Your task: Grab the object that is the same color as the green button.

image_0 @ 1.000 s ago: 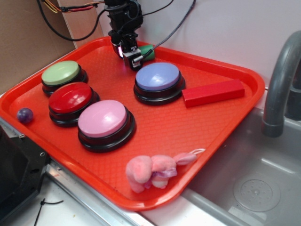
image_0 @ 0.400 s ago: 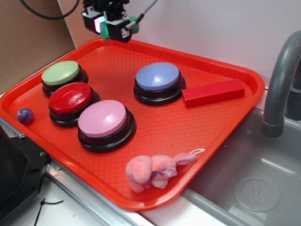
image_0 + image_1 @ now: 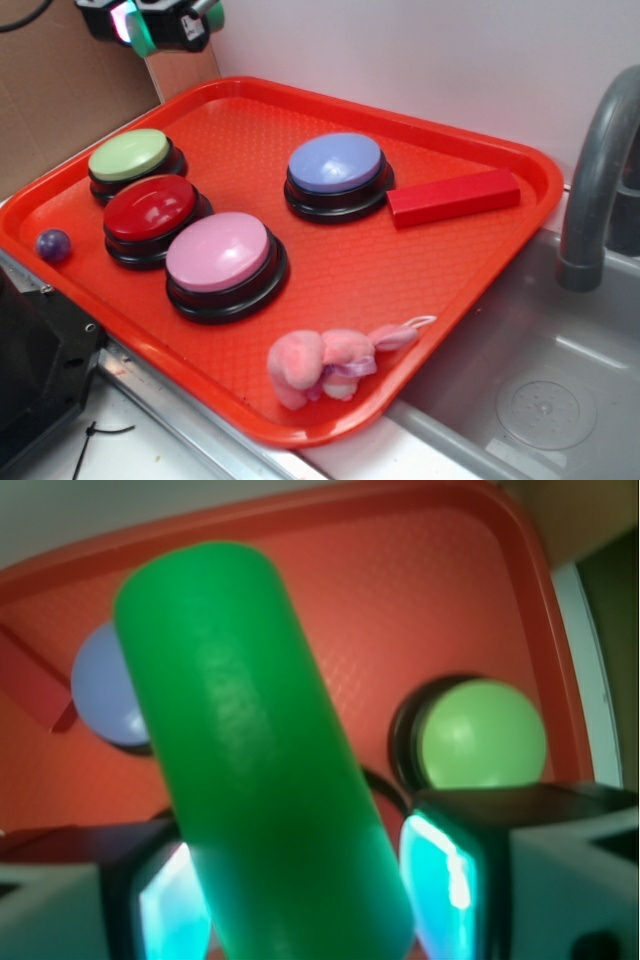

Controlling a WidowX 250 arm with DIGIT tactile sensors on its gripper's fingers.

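In the wrist view a smooth green cylinder (image 3: 255, 750) fills the middle, tilted, held between my two glowing fingers (image 3: 440, 880). My gripper (image 3: 150, 25) is shut on it, high above the tray's far left corner in the exterior view; both the cylinder's green ends show there. The green button (image 3: 129, 155), pale green on a black base, sits at the tray's left side, and in the wrist view the green button (image 3: 482, 733) lies below, right of the cylinder.
An orange-red tray (image 3: 400, 270) holds a red button (image 3: 150, 208), a pink button (image 3: 218, 252), a blue button (image 3: 336, 163), a long red block (image 3: 453, 196), a small purple ball (image 3: 53, 244) and a pink plush toy (image 3: 325, 362). A grey faucet (image 3: 595, 170) and sink are at right.
My gripper has lifted off the tray's back edge with the green cylinder in it and moved up and to the left, now at the frame's top left corner.
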